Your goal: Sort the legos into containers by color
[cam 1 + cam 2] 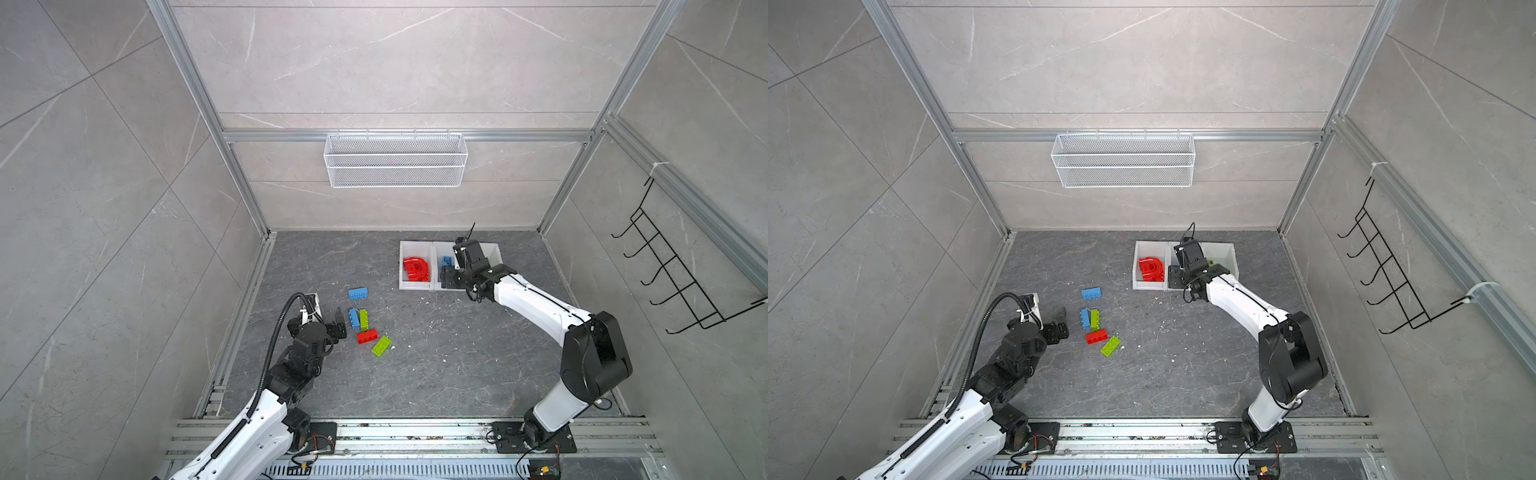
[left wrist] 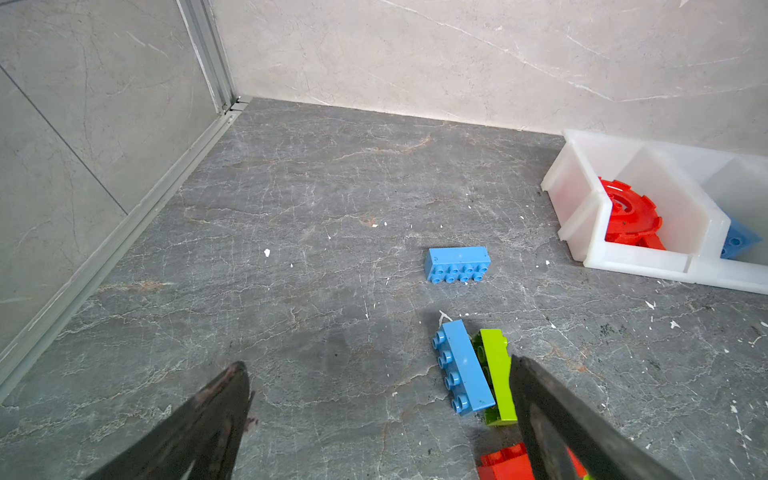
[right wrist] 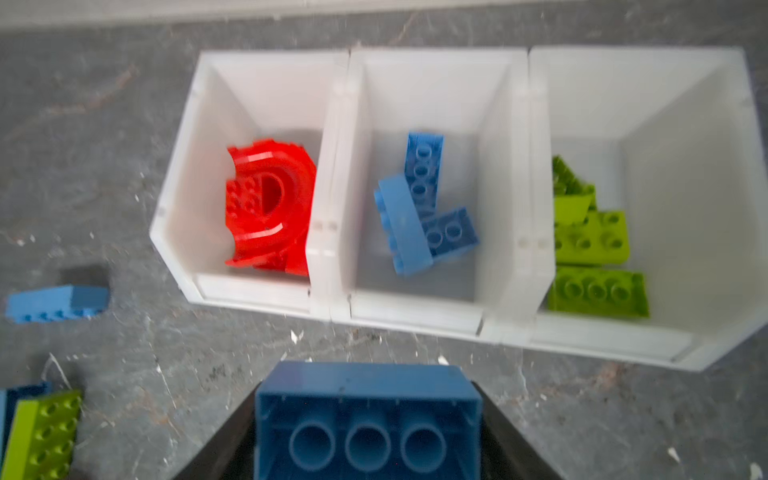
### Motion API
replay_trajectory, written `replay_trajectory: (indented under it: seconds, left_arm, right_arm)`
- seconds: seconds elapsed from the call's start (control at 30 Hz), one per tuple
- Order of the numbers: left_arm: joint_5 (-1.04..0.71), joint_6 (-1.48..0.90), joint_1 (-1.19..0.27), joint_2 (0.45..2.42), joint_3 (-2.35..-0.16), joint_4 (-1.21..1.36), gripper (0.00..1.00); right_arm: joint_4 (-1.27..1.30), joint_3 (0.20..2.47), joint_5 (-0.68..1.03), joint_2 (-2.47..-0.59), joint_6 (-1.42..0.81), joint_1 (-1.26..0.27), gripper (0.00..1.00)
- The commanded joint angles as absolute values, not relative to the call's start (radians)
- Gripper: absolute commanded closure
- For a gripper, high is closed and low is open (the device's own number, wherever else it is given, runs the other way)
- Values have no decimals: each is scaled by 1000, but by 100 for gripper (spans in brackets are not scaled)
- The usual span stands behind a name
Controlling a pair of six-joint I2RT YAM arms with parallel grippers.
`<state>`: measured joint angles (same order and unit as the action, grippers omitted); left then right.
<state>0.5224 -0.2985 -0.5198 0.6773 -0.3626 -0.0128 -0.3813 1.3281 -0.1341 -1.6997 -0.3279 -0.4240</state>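
Between the fingers of my right hand [image 3: 368, 395] I'm holding a dark blue brick [image 3: 368, 419], clamped across its sides with its hollow underside facing the wrist camera. That hand is hovering at the near edge of the containers [image 3: 415, 309]. The brick belongs in the middle one, where three blue bricks [image 3: 409, 226] are already lying. The red arch piece [image 3: 270, 203] is sitting in the neighbour on one side and green bricks [image 3: 590, 241] on the other.

The wrist picture is blurred, but the brick seems just short of the rim. I'm aiming to bring it forward until it's fully over the middle one, clear of both neighbours, then let go low.

My left hand [image 2: 378, 362] is hanging wide open beside the loose bricks [image 1: 364, 320] on the tabletop [image 1: 436, 353].
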Motion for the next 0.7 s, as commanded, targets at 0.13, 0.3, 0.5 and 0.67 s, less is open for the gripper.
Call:
replay_trajectory:
  seconds: [0.13, 0.3, 0.5, 0.67]
  left_arm:
    - [477, -301, -507, 787, -363, 100, 1]
    - [442, -298, -504, 771, -351, 118, 1]
    - [467, -303, -497, 730, -342, 102, 1]
    - [466, -298, -495, 694, -336, 95, 1]
  right_arm:
    - [-387, 1514, -85, -1905, -293, -357, 46]
    - [-392, 1613, -81, -2017, -297, -338, 46]
    - [-397, 1651, -136, -2055, -296, -319, 40]
    - [-426, 1691, -112, -2079, -300, -290, 23]
